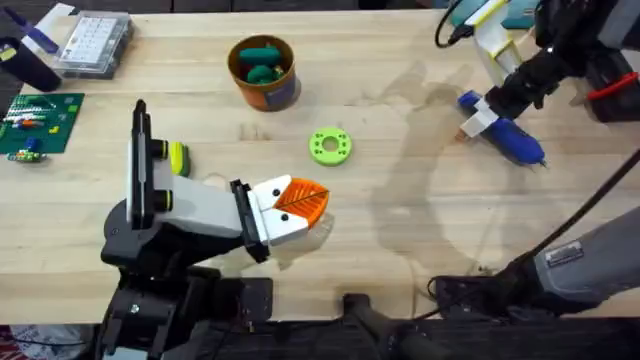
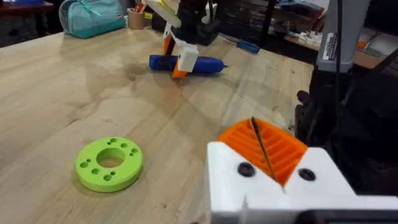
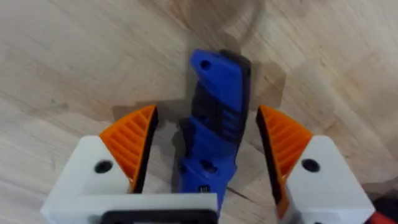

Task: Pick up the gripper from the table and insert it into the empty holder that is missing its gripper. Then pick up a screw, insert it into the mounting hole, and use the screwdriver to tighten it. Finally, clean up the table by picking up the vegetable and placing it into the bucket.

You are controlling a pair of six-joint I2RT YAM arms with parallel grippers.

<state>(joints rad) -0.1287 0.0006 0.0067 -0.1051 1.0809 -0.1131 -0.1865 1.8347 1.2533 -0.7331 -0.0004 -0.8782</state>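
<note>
Screwdriver (image 1: 505, 135) lies flat on the table (image 1: 400, 230), upper right of overhead frame, long axis between the right gripper (image 1: 478, 118) pads (image 3: 132, 144), jaws spread, not clamped. Left gripper (image 1: 298, 205), lower centre, well apart, pinched closed on nothing.

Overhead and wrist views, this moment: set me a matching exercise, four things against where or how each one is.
Things:
1. screwdriver
2. green ring
3. bucket
4. left gripper

States:
A. holds dark green toy pieces
B. lies flat on bare wood, apart from both grippers
C. fingers shut, nothing between them
D. lies between the right gripper's open fingers

Pairs: 1-D, 2-B, 3-A, 4-C
</note>
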